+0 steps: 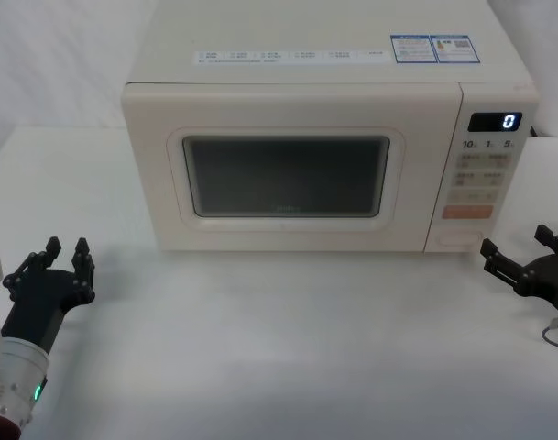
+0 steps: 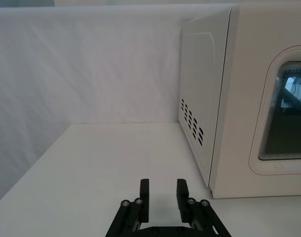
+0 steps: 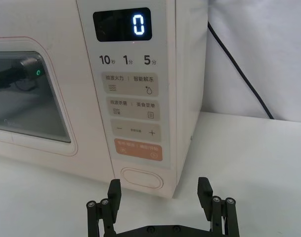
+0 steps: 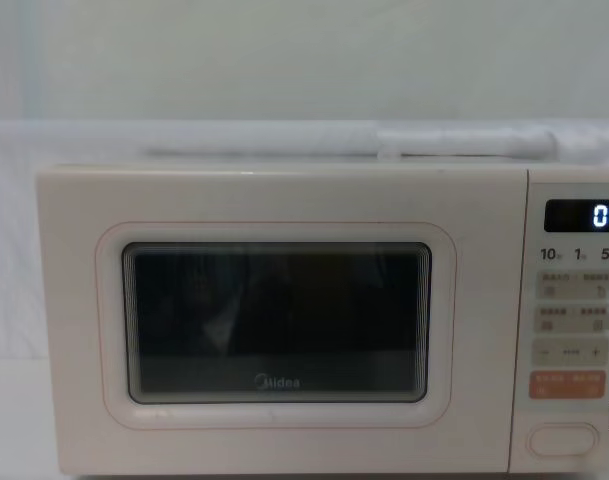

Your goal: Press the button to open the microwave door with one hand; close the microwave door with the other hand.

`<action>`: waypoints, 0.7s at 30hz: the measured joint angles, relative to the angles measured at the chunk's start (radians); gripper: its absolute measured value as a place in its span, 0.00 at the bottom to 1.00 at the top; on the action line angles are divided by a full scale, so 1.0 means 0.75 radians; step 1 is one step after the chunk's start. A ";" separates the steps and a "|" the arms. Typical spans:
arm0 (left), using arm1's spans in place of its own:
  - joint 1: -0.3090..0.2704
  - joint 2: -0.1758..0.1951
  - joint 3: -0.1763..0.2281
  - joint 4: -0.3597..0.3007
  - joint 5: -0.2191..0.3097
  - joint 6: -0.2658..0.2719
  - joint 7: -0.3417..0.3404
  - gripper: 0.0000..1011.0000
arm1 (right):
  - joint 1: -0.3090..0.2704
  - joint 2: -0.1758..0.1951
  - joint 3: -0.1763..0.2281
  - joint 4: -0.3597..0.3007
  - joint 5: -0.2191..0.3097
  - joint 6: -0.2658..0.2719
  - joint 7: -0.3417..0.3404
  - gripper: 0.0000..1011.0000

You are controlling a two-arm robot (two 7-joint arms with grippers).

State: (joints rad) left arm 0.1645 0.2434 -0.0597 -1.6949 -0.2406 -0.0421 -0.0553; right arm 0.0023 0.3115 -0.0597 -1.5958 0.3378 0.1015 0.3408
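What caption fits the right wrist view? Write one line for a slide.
Open right gripper faces the button at the panel's foot; microwave door shut.

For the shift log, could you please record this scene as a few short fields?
door: shut, flush with the panel
button: unpressed, at the panel's bottom
display: reads 0
right gripper: open, low in front of the button, apart from it
left gripper: open, over the table left of the microwave, touching nothing
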 joint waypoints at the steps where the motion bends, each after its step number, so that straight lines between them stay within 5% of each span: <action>1: 0.000 0.000 0.000 0.000 0.000 0.000 0.000 0.34 | 0.000 0.000 0.000 0.000 0.000 0.000 0.000 0.99; 21: 0.000 0.000 0.000 0.000 0.000 0.000 0.000 0.96 | 0.000 0.000 0.000 0.000 0.000 0.000 0.000 0.99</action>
State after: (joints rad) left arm 0.1645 0.2435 -0.0598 -1.6949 -0.2404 -0.0420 -0.0552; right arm 0.0023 0.3114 -0.0597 -1.5958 0.3378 0.1015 0.3408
